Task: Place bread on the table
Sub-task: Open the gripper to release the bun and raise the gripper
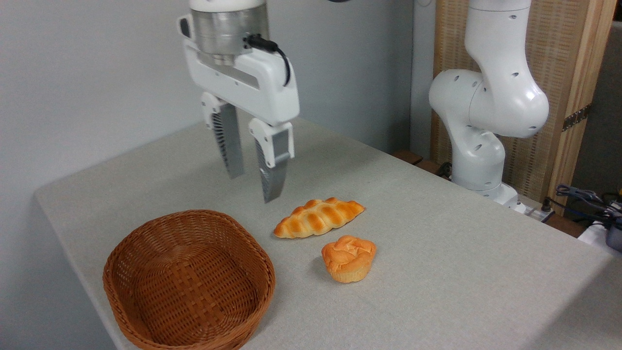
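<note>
Judged as all but done. Table [461,272] spread wide below the gripper [252,187], grey cloth mostly bare to its right and toward the camera. Left edge and near corner close below-left of the gripper, dropping off just past the basket [146,301]; far edge running behind it toward the arm's base [481,160], well to the right. Basket sitting below-left of the fingers, empty as far as can be seen, its rim near the table's near-left edge. Loaf [318,217] lying flat just below-right of the fingertips, apart from them and from the basket. Bread [348,258] standing upright on the cloth, further below-right than the loaf, just beside it but not touching, well clear of the basket and of every edge.

Gripper hanging above the table, jaws parted, nothing between them, fingers pointing down over bare cloth between basket and loaf.

Left to do, by the look of things: little or nothing beyond lifting away. Best room for that straight up or back; least room to the left, given the basket rim and table edge, and low to the right, given the loaf.
</note>
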